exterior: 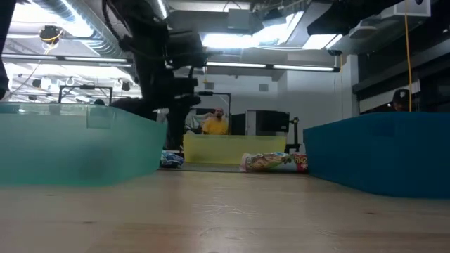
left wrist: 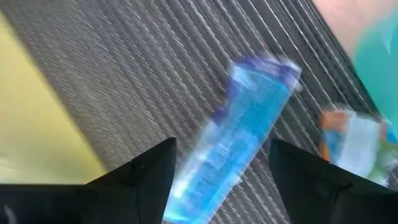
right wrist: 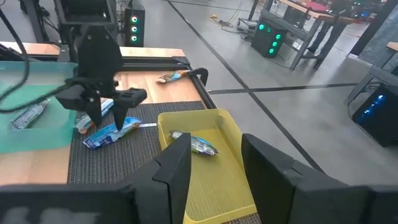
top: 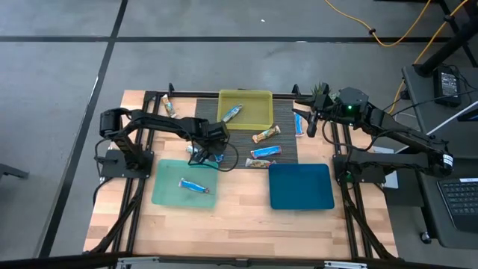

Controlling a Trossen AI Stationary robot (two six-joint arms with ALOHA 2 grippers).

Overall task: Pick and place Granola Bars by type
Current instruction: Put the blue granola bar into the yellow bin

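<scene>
A bright blue granola bar (left wrist: 242, 137) lies flat on the dark ribbed mat (top: 287, 146), between the yellow tray and the light teal tray. My left gripper (top: 206, 152) hangs open just above it, pointing steeply down, with one finger on either side of the bar (right wrist: 113, 134) and neither touching it. A second bar with an orange end (left wrist: 351, 140) lies close beside it, at the teal tray's edge. My right gripper (top: 310, 123) waits raised at the mat's far right, open (right wrist: 214, 168) and holding nothing.
The yellow tray (top: 258, 118) holds one bar (top: 231, 113), and the light teal tray (top: 160, 190) one blue bar (top: 193, 185). The dark blue tray (top: 300, 187) stands at the near right. More bars lie on the mat (top: 266, 134) (top: 266, 152) (top: 299, 123), and two on the wood (top: 170, 108).
</scene>
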